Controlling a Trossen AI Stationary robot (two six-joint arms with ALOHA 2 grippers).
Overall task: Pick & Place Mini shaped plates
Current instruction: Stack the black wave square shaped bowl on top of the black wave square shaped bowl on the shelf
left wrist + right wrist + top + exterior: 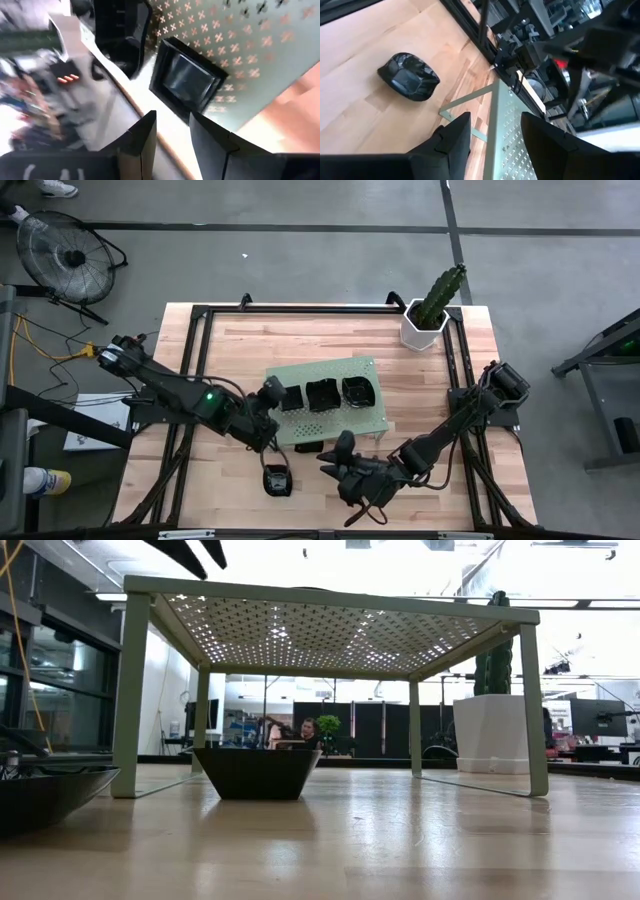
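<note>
Three black mini shaped plates sit in a row on top of the green perforated board. Another plate rests on the table near the front edge, also seen in the right wrist view. One more plate stands on the table under the board. My left gripper hovers open just left of the row's leftmost, square plate, with nothing between its fingers. My right gripper hangs open at the board's near edge, about midway along it, and is empty.
A white hexagonal pot with a cactus stands at the table's far right corner. A black metal frame runs around the tabletop. Bare wood lies to the right of the board. A fan stands on the floor beyond the table.
</note>
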